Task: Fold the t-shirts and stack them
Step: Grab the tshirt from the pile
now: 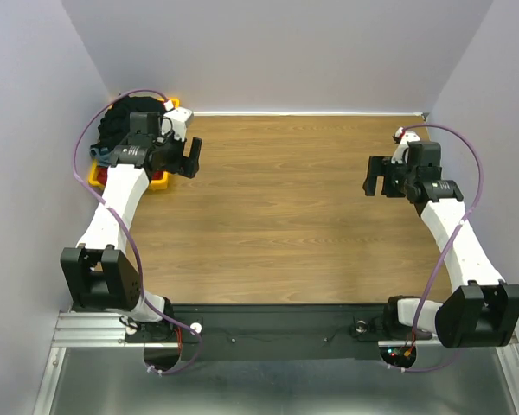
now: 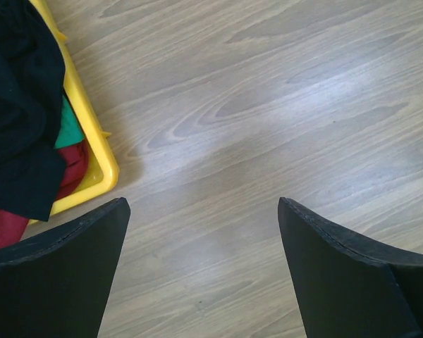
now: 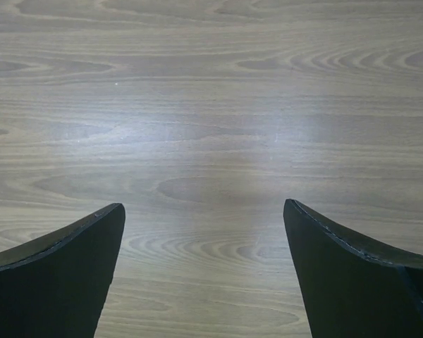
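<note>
The t-shirts lie bunched in a yellow tray (image 2: 95, 134) at the table's far left. In the left wrist view the black shirt (image 2: 17, 105) is on top, with the green shirt (image 2: 69, 130) and the red shirt (image 2: 70, 172) showing under it. In the top view the black shirt (image 1: 117, 121) shows behind the left arm. A grey-blue shirt shows there under the black one. My left gripper (image 1: 190, 160) is open and empty, just right of the tray above bare wood (image 2: 201, 211). My right gripper (image 1: 374, 179) is open and empty over the right side of the table (image 3: 204, 211).
The yellow tray (image 1: 95, 175) sits in the far left corner against the left wall. Grey walls close in the table on the left, back and right. The wooden tabletop (image 1: 277, 216) lies between the two arms.
</note>
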Tool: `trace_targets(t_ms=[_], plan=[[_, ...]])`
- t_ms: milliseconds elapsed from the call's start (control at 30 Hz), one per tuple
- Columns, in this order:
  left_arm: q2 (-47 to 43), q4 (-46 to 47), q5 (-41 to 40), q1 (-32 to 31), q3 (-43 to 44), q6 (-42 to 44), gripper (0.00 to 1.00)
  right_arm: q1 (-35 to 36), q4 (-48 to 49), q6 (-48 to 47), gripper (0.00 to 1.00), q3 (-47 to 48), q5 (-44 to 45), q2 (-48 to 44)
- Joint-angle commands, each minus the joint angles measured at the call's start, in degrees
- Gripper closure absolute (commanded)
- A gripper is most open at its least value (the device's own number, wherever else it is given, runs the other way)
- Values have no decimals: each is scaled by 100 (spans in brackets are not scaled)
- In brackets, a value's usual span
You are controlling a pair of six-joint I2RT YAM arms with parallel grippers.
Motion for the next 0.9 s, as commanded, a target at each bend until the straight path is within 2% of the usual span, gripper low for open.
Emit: trace_targets(t_ms=[0,167,400,600,867], plan=[[-118,51,-328,32,378,-49,1,-10,8,-68,0,319,-244,29],[497,-212,-434,348,1326,-41,1,-10,-141,-288,0,407,-297,125],[2147,-889,-732,1182,3706,-75,1,-10,-177,-288,0,495,-350,161],[3265,-1224,-1241,1350,5360,65,3,-10,-168,-279,0,539,-350,248],[3916,-486,-1629,1377,5257,223,3,-10,-168,-271,0,512,-358,459]])
